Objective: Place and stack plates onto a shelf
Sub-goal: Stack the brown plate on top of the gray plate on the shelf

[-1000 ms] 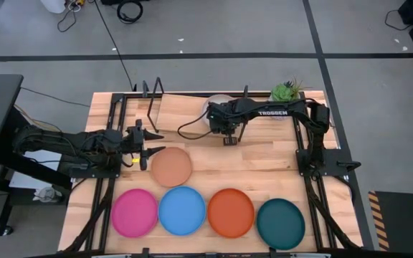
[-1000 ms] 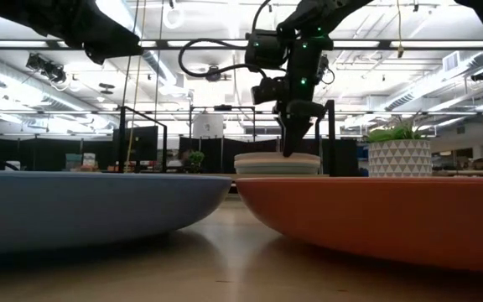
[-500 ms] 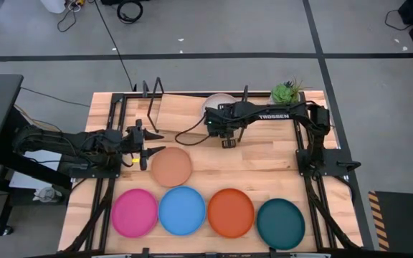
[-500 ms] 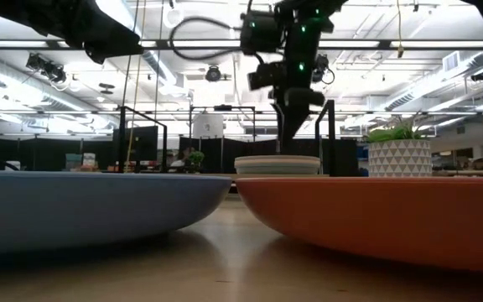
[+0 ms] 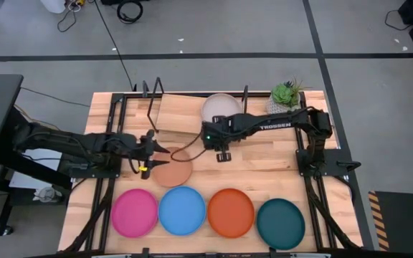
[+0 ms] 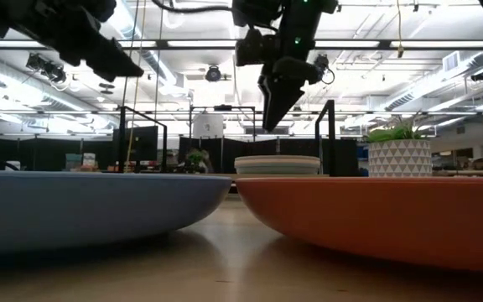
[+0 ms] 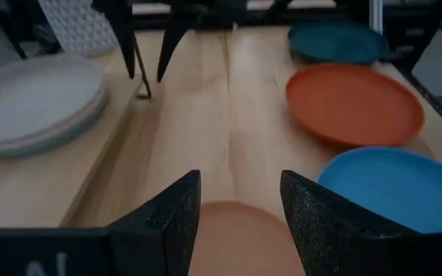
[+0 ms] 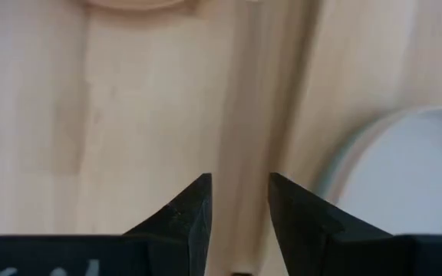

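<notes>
The tan plate (image 5: 174, 169) lies flat on the table. My left gripper (image 5: 152, 157) hovers open over its left edge; in the left wrist view the plate (image 7: 236, 238) shows between the fingers. My right gripper (image 5: 221, 155) is open, pointing down, raised over bare table between the tan plate and the shelf (image 5: 174, 112). A stack of plates (image 5: 221, 107), cream-pink on top, rests on the shelf's right half. Magenta (image 5: 135, 212), blue (image 5: 182, 210), orange (image 5: 230, 212) and dark teal (image 5: 280, 223) plates lie in a row along the near edge.
A potted plant (image 5: 285, 93) stands at the far right corner beside the shelf. Thin black upright rods (image 5: 155, 89) rise from the shelf's board. The shelf's left half is bare wood. Black frame rails (image 5: 113, 122) run along both table sides.
My right gripper has risen from the stack on the shelf and swung toward the near-left, toward the tan plate. My left gripper has moved slightly toward the near edge and lower, staying at the tan plate's left edge. No plate has moved.
</notes>
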